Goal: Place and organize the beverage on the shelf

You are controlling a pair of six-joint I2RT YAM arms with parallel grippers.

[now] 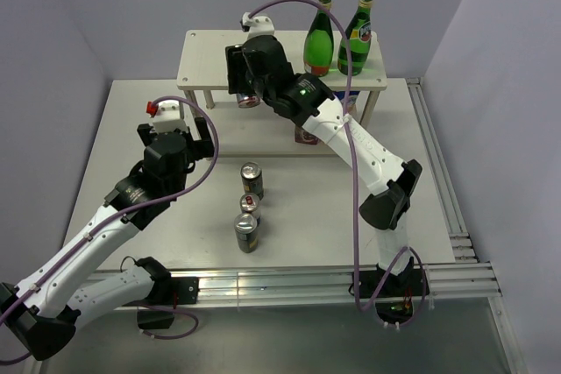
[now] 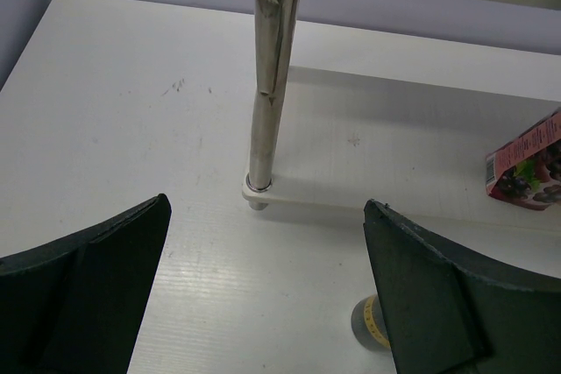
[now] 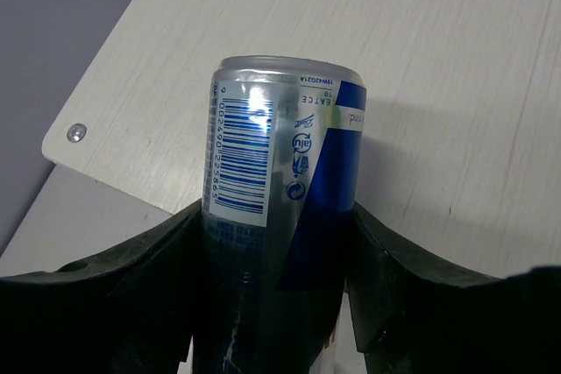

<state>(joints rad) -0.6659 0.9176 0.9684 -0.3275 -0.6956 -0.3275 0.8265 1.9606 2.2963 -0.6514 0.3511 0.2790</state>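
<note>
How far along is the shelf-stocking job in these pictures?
Done: two green bottles stand on the shelf, on its top board. In hand: the right claw grips a silver-blue can over that board, not yet set down. Left: three cans stand in a row on the table.

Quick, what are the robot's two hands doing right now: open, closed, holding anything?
Left hand: open, holding nothing.
Right hand: closed on a blue and silver can.
</note>
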